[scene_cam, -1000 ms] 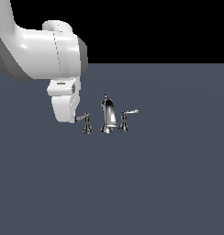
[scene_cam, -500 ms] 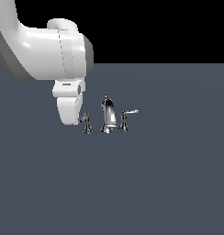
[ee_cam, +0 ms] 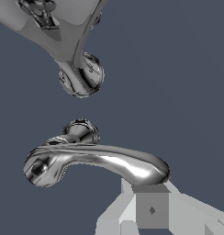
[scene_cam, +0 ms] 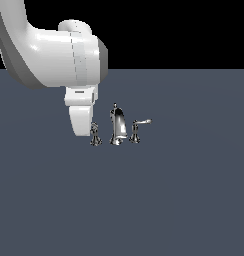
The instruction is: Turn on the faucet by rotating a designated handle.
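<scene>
Handle: the handle [ee_cam: 93,161] stood at the exterior view's left end of the faucet [scene_cam: 116,128], its lever lying level and long across the wrist view.
Handle to gripper: one grey fingertip [ee_cam: 151,209] sat just at the lever's far tip, seemingly touching it; the lever ran away sideways from that finger toward its post.
Gripper: the gripper [scene_cam: 93,131] hung right beside the handle's post; only one finger showed, so whether the jaws were apart or together could not be told.
Change: against the earlier frames, the arm had swung closer and lower, and the lever no longer stuck out visibly in the exterior view.
</scene>
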{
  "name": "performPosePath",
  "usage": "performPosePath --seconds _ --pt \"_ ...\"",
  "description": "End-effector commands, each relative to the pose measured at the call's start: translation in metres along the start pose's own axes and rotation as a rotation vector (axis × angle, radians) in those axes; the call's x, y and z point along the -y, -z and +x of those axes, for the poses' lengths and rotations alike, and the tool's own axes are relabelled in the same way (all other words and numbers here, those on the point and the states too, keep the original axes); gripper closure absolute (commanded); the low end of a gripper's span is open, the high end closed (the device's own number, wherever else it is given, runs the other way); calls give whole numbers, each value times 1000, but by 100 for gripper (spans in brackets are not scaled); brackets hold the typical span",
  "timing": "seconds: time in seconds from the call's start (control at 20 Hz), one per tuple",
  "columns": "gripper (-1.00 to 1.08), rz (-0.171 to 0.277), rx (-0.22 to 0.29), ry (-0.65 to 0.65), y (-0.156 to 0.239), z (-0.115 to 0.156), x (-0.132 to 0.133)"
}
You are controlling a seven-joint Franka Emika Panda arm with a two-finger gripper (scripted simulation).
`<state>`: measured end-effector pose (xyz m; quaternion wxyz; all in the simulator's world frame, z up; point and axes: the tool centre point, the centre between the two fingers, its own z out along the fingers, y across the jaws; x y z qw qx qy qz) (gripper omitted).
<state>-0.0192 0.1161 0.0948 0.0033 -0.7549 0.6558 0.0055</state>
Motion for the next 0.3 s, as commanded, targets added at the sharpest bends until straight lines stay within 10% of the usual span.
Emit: performPosePath --seconds 0.0,0.25 --pt "108 3 -9 -39 1 36 6" --pt "108 2 -12 -51 1 64 12"
